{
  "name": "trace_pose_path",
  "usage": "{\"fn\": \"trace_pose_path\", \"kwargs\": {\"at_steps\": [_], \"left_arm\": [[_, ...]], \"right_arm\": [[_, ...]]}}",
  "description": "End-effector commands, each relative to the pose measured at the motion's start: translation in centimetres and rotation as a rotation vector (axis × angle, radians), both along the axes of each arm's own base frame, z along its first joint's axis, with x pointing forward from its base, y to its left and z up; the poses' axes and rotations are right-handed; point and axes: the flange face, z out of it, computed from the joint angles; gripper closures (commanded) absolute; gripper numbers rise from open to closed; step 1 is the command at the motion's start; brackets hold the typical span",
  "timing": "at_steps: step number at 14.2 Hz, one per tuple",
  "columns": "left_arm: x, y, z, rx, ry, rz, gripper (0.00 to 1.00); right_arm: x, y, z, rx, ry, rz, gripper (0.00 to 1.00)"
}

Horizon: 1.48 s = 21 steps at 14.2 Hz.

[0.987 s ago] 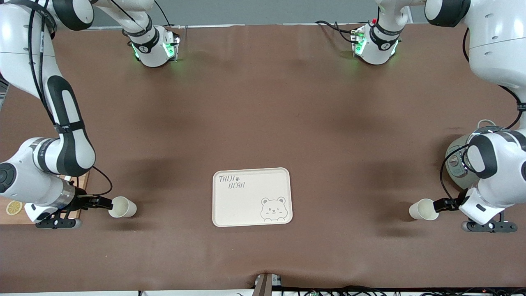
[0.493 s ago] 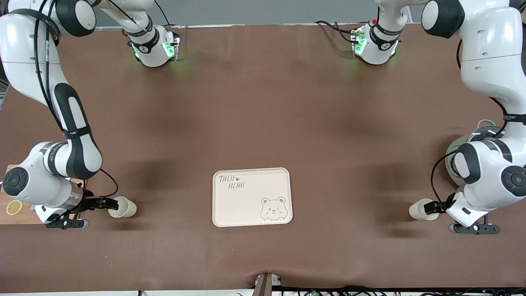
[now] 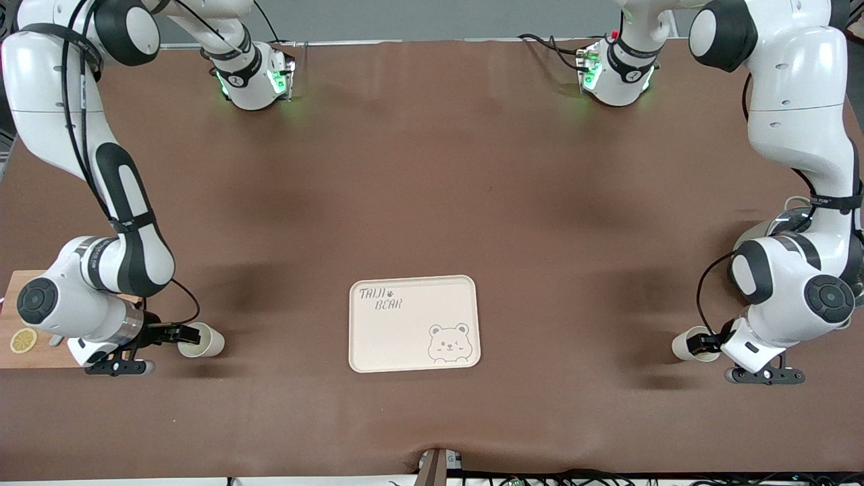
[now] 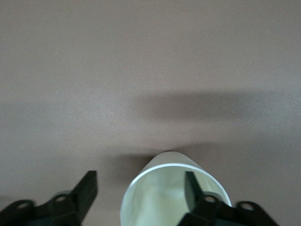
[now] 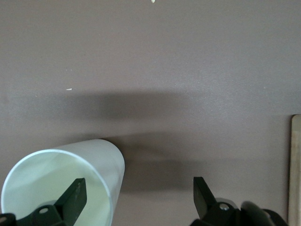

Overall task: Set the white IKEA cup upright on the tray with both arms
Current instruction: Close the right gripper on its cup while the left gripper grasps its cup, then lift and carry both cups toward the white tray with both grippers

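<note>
Cream rectangular bear-print tray [image 3: 413, 324]: mid-table, bare. Two white tapered cups standing upright, one [image 3: 201, 340] at the right arm's end, one [image 3: 688, 344] at the left's. Right gripper [image 3: 183, 333]: spread wide, one finger [image 5: 70, 200] inside the rim. Left gripper [image 3: 709, 344]: spread astride its cup's wall, finger [image 4: 192, 190] inside.

We note a matt brown cloth-like table cover [image 3: 432, 189]. The tray [image 3: 405, 337] looks matt cream plastic; arms [image 3: 115, 270] glossy white. Board at left edge [image 3: 27, 354]: wood.
</note>
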Motion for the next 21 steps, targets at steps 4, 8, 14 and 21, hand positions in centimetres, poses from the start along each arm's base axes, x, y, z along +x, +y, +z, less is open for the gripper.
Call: {"fn": "trace_pose_path", "kwargs": {"at_steps": [4,8,14,21], "left_arm": [[-0.2,0.0,0.3,-0.015,-0.01,0.009,0.81],[-0.1,-0.1,0.6,-0.013,-0.015,0.011,1.0],[0.2,-0.4,1.9,-0.013,-0.029,0.01,1.0],[1.1,-3.5,5.0,-0.032,0.013,0.058,1.0]], "right_arm": [[0.5,1.2,-0.1,-0.003,-0.007,0.019,0.36],[0.5,1.4,-0.1,-0.004,-0.005,0.022,0.74],[0.6,1.4,0.1,-0.004,-0.007,0.023,1.0],[0.9,1.8,1.4,0.001,-0.007,0.02,1.0]]}}
